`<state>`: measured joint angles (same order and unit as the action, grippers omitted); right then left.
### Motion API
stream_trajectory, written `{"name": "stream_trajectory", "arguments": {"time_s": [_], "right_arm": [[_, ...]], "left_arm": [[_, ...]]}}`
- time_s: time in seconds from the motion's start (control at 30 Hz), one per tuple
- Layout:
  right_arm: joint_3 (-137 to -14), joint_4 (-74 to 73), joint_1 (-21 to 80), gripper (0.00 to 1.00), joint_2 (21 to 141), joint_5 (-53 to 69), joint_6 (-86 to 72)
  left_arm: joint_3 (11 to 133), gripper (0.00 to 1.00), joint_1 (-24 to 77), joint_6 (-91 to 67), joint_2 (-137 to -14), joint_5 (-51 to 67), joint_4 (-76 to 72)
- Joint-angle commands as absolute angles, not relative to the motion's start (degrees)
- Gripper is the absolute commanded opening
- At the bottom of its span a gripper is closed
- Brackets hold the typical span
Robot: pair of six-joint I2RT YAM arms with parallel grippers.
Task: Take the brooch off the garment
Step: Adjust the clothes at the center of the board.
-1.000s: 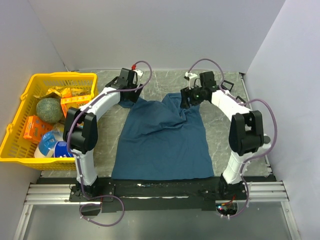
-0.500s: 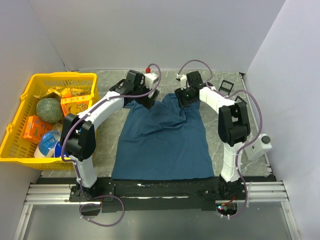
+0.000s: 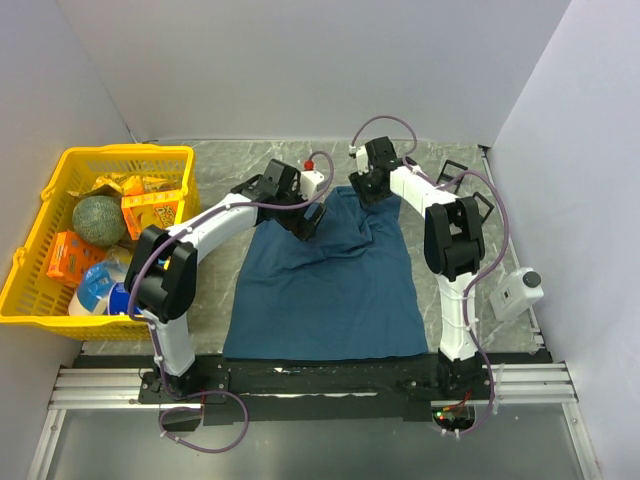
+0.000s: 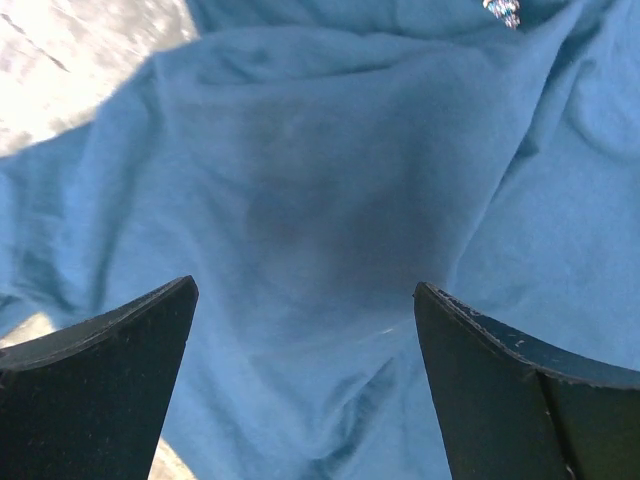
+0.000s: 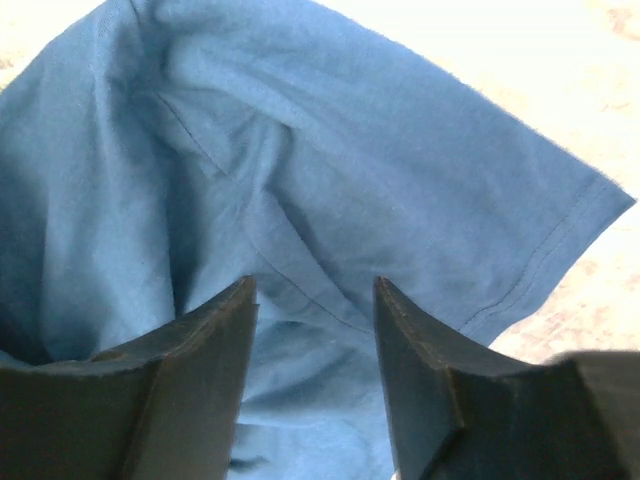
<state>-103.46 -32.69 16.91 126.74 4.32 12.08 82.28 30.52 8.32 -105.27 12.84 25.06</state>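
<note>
- Garment (image 3: 325, 275): dark teal T-shirt, lying on the marbled grey table (image 3: 212, 300). The hem is at the near edge; the far end is rumpled into folds under both grippers.
- Left gripper (image 4: 305, 290): jaws spread wide, nothing between them. It hangs over the far-left part of the shirt, with only smooth cloth under the gap.
- Brooch (image 4: 500, 10): a small silvery glint on the cloth at the top edge of the left wrist view, beyond the gripper and to its right. Too small for detail, and not made out in the top view.
- Right gripper (image 5: 315, 285): jaws partly apart, over the far-right shoulder. A seamed fold shows through the gap, and a hemmed sleeve spreads to the right. Whether the tips touch the cloth, I cannot tell.
- Yellow basket (image 3: 125, 152): at the table's left, well apart from the shirt, holding a green round fruit (image 3: 97, 220) and orange packets (image 3: 150, 210).
</note>
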Motion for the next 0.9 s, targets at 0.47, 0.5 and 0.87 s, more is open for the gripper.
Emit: {"name": "stream_trajectory", "arguments": {"time_s": [0.47, 0.5, 0.87], "right_arm": [[-107.1, -37.3, 17.4, 0.27, 126.8, 6.0, 14.6], [-106.6, -36.7, 17.2, 0.33, 126.3, 6.8, 14.8], [-111.9, -41.4, 19.6, 0.61, 131.5, 5.7, 15.6]], "left_arm": [[77.7, 0.96, 32.3, 10.5, -106.4, 14.7, 28.5], [77.5, 0.96, 32.3, 10.5, -106.3, 14.7, 28.4], [76.6, 0.96, 32.3, 10.7, -107.1, 14.7, 29.5]]}}
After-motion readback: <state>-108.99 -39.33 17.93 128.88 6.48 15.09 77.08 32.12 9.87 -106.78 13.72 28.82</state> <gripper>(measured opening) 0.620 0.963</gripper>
